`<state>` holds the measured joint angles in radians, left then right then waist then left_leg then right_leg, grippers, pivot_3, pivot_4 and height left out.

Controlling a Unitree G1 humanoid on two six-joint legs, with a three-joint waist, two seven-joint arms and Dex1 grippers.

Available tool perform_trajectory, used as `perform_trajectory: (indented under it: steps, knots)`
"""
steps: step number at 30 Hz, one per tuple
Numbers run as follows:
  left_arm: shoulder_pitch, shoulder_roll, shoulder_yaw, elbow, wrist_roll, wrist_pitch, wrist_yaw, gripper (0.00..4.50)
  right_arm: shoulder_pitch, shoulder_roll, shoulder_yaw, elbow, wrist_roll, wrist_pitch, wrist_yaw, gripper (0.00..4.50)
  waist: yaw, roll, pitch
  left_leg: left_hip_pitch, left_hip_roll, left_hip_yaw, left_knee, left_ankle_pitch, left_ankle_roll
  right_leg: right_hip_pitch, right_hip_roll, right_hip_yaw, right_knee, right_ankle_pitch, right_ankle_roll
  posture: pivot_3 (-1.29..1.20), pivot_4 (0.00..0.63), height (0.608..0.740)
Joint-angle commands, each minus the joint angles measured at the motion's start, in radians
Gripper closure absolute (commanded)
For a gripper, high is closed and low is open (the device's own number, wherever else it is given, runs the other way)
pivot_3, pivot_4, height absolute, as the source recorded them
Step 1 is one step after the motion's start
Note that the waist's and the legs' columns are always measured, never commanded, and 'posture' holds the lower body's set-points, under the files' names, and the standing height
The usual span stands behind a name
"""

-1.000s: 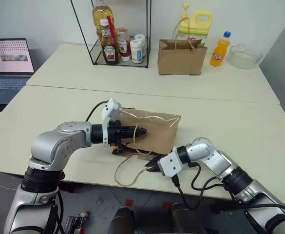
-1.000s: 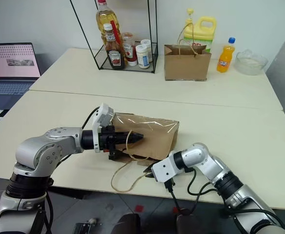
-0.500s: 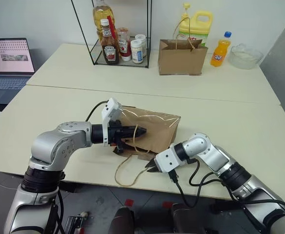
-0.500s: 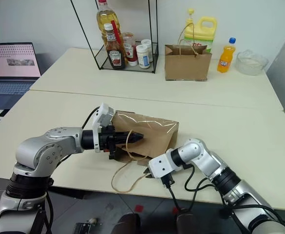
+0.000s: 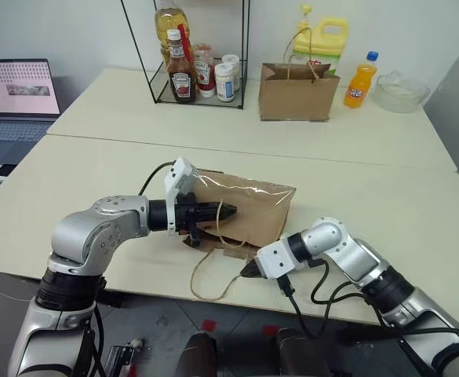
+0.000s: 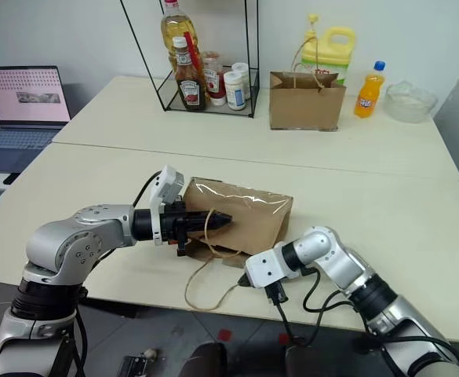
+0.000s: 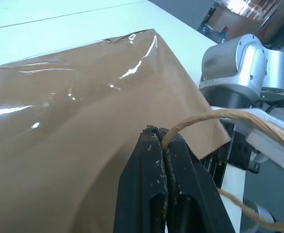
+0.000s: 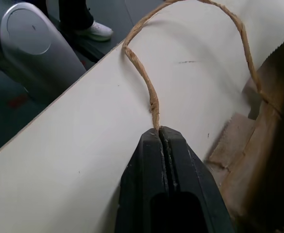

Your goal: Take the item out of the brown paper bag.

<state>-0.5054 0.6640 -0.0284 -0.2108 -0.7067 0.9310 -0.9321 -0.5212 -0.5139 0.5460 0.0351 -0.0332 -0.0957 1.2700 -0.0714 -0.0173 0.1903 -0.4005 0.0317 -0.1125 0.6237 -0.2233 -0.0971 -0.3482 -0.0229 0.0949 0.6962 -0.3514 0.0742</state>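
Right now I have the brown paper bag flat on the desk, mouth toward seven o'clock; left pincer clenches one string handle, right pincer the other, bottle unseen.

Two brand names can be read. The white labels on the dark red ketchup bottle in the black wire rack at the far table's left part read Heinz, the orange soda bottle near that table's far right corner reads Fanta, and the open laptop's pink screen shows only blurred rows.
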Motion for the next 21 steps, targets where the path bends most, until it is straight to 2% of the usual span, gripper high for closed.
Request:
perform_trajectory:
  steps: [1,5,11,14,18,21]
  knots:
    - [-0.026,0.0,0.036,-0.007,-0.017,-0.014,-0.006,4.5,0.025,-0.028,-0.067,-0.12,0.098,0.061,0.024,4.48,0.007,0.0,0.0,0.0,0.0,0.0,0.0,0.0,0.0,0.0,0.0,0.0,0.0,0.0,0.0,0.0,0.15,0.74]
    - [-0.041,-0.007,0.035,0.009,-0.013,-0.017,-0.005,4.5,0.049,-0.052,-0.091,-0.183,0.133,0.101,0.023,4.48,0.007,0.0,0.0,0.0,0.0,0.0,0.0,0.0,0.0,-0.001,0.0,0.0,0.0,0.0,0.0,0.0,0.15,0.74]
    - [-0.064,-0.019,0.045,0.022,-0.021,-0.005,0.009,4.5,0.062,-0.035,-0.09,-0.145,0.068,0.039,-0.058,4.48,0.01,-0.001,0.001,-0.001,0.0,0.0,0.0,0.0,0.0,-0.002,0.0,0.0,0.0,0.0,0.0,0.0,0.15,0.74]
    - [-0.083,-0.029,0.073,0.036,-0.042,0.024,0.028,4.5,0.055,-0.034,-0.094,-0.107,-0.008,-0.079,-0.129,4.48,0.01,-0.001,0.001,-0.001,0.0,0.0,0.0,0.0,0.0,-0.002,0.0,0.0,0.0,0.0,0.0,0.0,0.15,0.74]
    - [-0.084,-0.027,0.079,0.037,-0.045,0.032,0.03,4.5,0.031,-0.033,-0.097,0.0,-0.181,-0.339,-0.309,4.48,0.01,-0.001,0.001,-0.001,0.0,0.001,0.0,0.0,0.0,-0.002,0.0,0.001,0.0,0.0,0.0,0.0,0.15,0.74]
    - [-0.077,-0.026,0.08,0.029,-0.047,0.036,0.032,4.5,0.017,-0.056,-0.075,0.086,-0.253,-0.503,-0.359,3.88,0.01,-0.001,0.001,-0.001,0.0,0.001,0.0,0.0,0.0,-0.002,0.0,0.001,0.0,0.0,0.0,0.0,0.15,0.74]
